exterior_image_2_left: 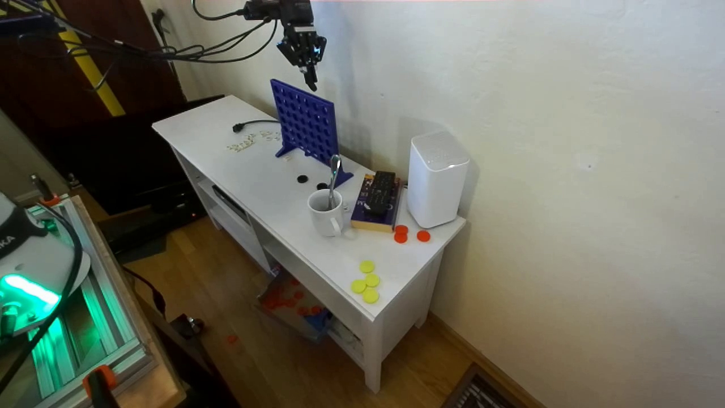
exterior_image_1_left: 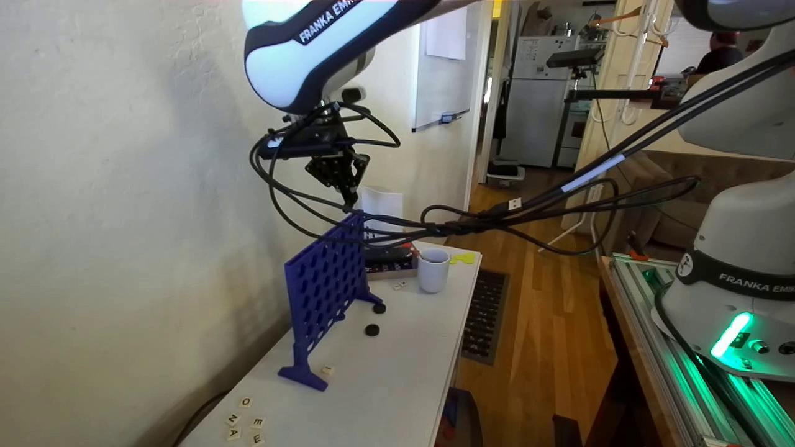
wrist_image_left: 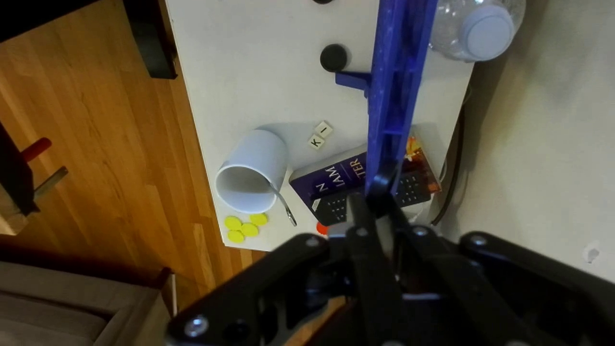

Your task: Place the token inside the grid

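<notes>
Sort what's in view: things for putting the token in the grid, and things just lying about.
For the job:
blue rack (the grid)
gripper
dark piece seemingly in its grip, probably the token

Lying about:
mug
spoon
book
remote
letter tiles
bottle
white box
black discs, red discs and yellow discs, apparently spare

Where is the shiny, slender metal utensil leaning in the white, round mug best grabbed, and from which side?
Probably by the part of the metal utensil that sticks up out of the white mug, pinched across its narrow width from above. That part tilts into open air; the lower part sits inside, where the walls would likely crowd the grip.
</notes>
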Action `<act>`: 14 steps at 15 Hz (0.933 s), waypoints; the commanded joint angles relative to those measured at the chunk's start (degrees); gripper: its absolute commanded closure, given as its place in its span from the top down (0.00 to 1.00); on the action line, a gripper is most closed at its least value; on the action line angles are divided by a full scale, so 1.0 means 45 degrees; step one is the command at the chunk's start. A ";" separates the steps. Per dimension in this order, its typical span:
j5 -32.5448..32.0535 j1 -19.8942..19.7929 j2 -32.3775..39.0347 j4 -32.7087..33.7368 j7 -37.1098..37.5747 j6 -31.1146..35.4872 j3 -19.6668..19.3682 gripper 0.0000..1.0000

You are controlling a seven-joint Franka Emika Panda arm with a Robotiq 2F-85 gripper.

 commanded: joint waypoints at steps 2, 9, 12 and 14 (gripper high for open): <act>0.0440 -0.0512 -0.0669 0.0756 -0.0070 -0.0541 -0.0071 0.02; 0.0584 -0.0888 -0.0887 0.1222 -0.0118 -0.1425 0.0065 0.02; 0.0792 -0.0962 -0.1007 0.1396 -0.0134 -0.1512 0.0122 0.02; 0.0867 -0.0960 -0.1113 0.1467 -0.0137 -0.1413 0.0140 0.02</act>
